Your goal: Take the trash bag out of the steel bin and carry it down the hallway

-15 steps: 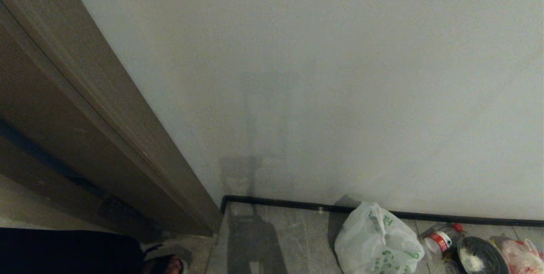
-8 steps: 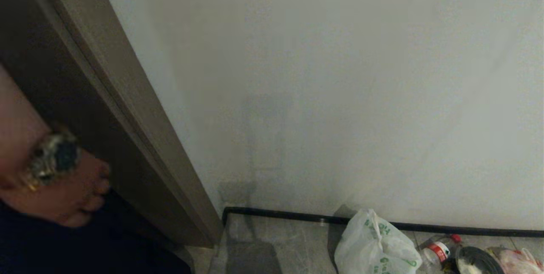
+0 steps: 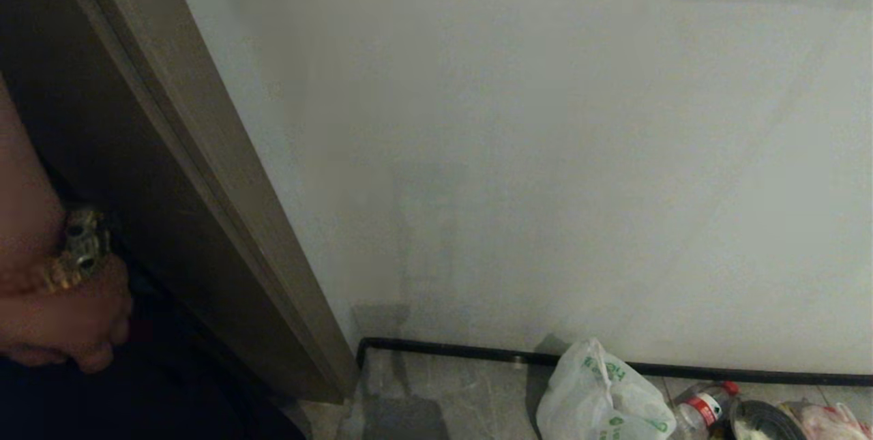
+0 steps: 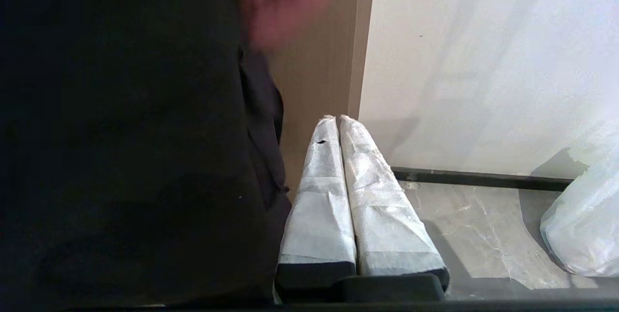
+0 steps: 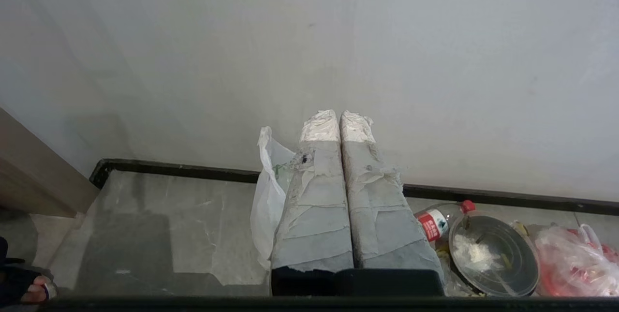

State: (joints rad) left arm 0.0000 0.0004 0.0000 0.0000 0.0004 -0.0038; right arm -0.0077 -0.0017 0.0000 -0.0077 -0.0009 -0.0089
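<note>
Head view lower right: trash bag (image 3: 603, 396) sits by wall, out of any bin, both grippers (image 4: 338, 123) (image 5: 338, 118) closed empty.

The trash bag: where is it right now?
The trash bag sits on the floor against the wall's black baseboard, low and right of centre in the head view, just left of a red-capped bottle.

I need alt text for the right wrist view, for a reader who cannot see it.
The right gripper, its taped fingers shut and holding nothing, points at a white wall. Below it on the grey tiled floor lie the white trash bag, a plastic bottle, a round clear container and a clear bag with red contents.
</note>
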